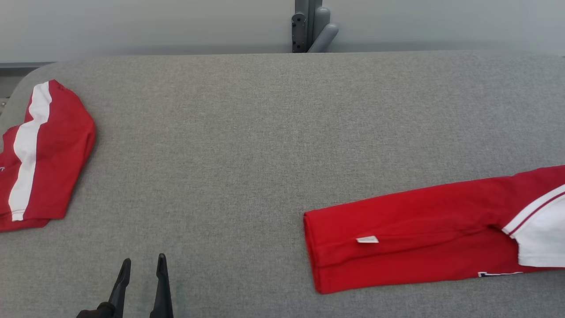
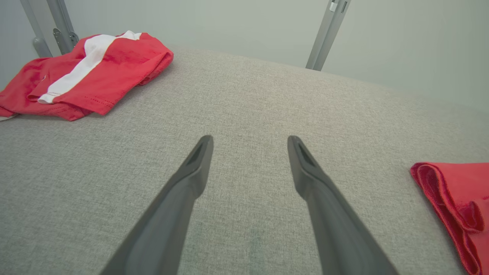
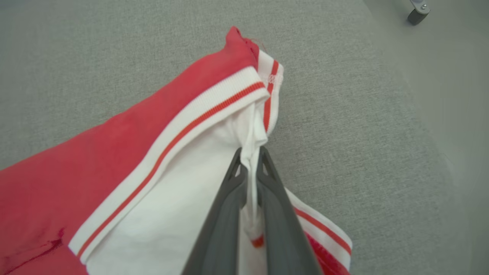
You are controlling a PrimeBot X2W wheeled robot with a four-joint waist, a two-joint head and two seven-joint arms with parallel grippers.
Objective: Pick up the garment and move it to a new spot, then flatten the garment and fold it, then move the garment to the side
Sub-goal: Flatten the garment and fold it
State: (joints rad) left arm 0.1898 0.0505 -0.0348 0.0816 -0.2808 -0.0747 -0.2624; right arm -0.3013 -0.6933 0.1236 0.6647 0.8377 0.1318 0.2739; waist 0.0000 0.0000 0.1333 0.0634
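Red-and-white garment [image 1: 419, 238] lies on the right half of the grey fabric-covered table [image 1: 247, 132], laid out as a long folded band. Its red end reaches toward the table's middle and its white panel runs off the head view's right edge. Small white label [image 1: 367, 240] sits on the red cloth near that red end. Right wrist view: right gripper [image 3: 250, 151] is clamped narrow on a pinch of the garment's white fabric, which stands up between the two dark fingers [image 3: 225, 221]. Just beyond the tips runs a white ribbed trim [image 3: 183, 126] with a red stripe. In that view red cloth spreads left of the fingers and bare table lies to their right. Past the table's edge is a caster wheel [image 3: 416, 13] on pale floor [image 3: 458, 76]. Left gripper [image 1: 144, 258] is at the head view's lower left, jaws wide with nothing between them, over bare table and well apart from the garment; contact with the surface cannot be told. Its wrist view catches the garment's red folded end at the right edge. Second red garment [image 1: 48, 150], white-striped, lies bunched at the table's left edge, apart from both grippers. Grey metal post [image 1: 309, 26] stands behind the table's far edge.
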